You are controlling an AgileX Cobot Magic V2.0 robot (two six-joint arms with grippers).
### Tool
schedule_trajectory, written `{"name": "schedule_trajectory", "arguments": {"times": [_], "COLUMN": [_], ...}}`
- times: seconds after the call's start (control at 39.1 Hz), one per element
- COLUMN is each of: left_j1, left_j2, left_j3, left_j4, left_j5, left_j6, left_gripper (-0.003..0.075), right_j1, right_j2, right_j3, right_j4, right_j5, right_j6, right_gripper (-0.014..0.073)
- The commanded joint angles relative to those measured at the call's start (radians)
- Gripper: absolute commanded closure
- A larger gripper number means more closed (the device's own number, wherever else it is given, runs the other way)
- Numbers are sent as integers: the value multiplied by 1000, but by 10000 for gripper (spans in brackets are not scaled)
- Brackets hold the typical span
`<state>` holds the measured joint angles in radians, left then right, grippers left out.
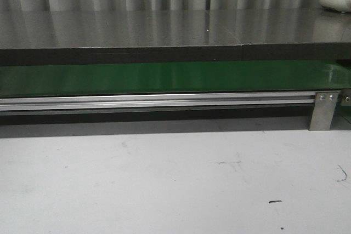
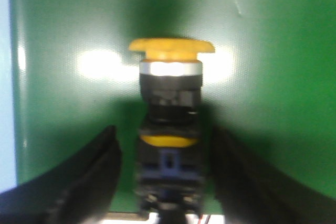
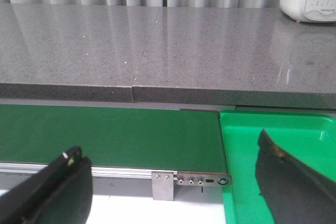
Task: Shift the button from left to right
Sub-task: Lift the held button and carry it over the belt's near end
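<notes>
Button [image 2: 169,129] lies on green conveyor belt [image 2: 273,51], between left gripper [image 2: 165,182] jaws: open, straddling the black block, contact unclear. Close squarely on block, not yellow head. Right gripper [image 3: 173,182] open, empty, over the belt's end beside green tray [image 3: 294,124].

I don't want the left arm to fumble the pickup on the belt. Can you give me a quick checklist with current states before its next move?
1. Button centred between the left pincer fingers: ok, one finger on each side of it.
2. Left pincer open wide enough: ok, gaps show on both sides of the black body.
3. Fingers touching the button: not ok, none yet.
4. Button resting flat on the green belt: cannot tell, the picture is blurred.
5. Right pincer open and empty: ok.
6. Green tray at the belt's end free to take the button: ok for the part in view.
</notes>
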<state>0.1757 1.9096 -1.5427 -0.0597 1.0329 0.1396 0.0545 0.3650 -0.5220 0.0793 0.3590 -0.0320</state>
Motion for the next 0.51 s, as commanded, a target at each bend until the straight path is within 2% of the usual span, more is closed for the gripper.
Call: {"name": "schedule_trajectory", "arguments": {"times": [0.0,0.08,0.49], "left_j1": [-5,-5,-78], "left_j2": [-53,-58,-109], "left_j3": [-29,-60,-310], "left_j4": [-15,-19,-54], "left_j5": [-9,23,250], "left_j6": [1,1,13], "left_gripper": [199,171,178], "right_j1": [-5,-5,-5], "right_j2": [15,15,15], "right_j3": [-35,-35,-35], "right_j4": [-5,-5,-5], "right_j5": [-86,-86,-86], "right_j6": [0,0,0], "right_gripper": [-52,-52,-52]}}
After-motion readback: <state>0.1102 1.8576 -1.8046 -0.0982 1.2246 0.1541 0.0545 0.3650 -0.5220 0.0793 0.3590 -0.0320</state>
